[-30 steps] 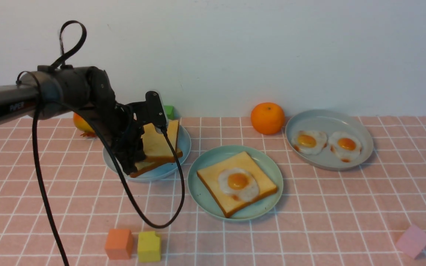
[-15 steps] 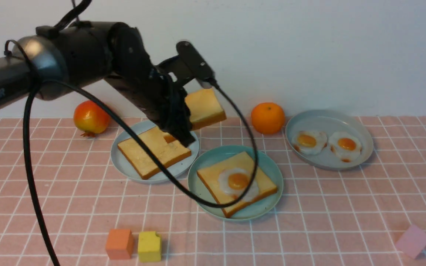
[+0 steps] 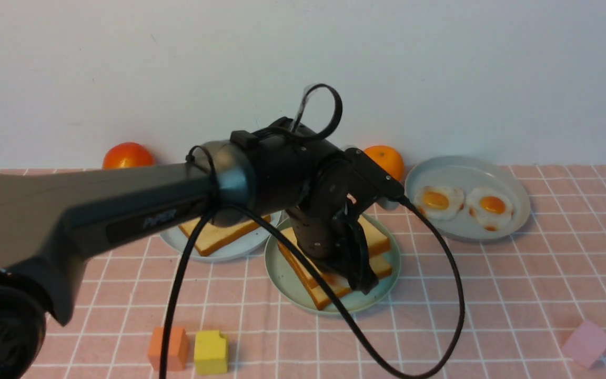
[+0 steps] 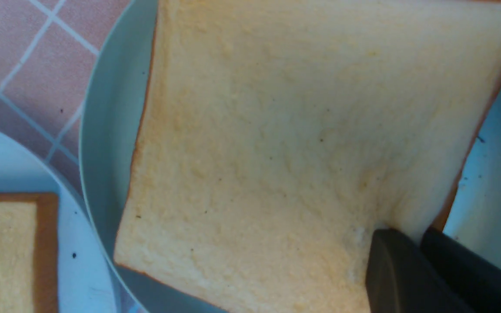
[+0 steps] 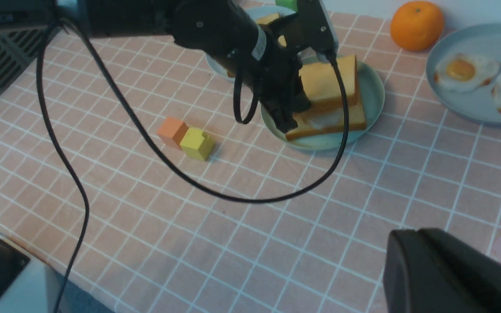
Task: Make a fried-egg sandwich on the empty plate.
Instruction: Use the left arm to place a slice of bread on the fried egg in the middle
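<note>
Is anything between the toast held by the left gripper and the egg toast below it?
Nothing visible. The held toast is directly over the fried egg and lower toast on the mint-green plate.

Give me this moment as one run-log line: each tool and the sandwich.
left tool: shut on top toast | top toast: over egg and bottom toast, on mint-green plate | right tool: shut, empty

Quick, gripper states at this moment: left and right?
Left gripper: closed on the top toast slice.
Right gripper: closed, holding nothing.
</note>
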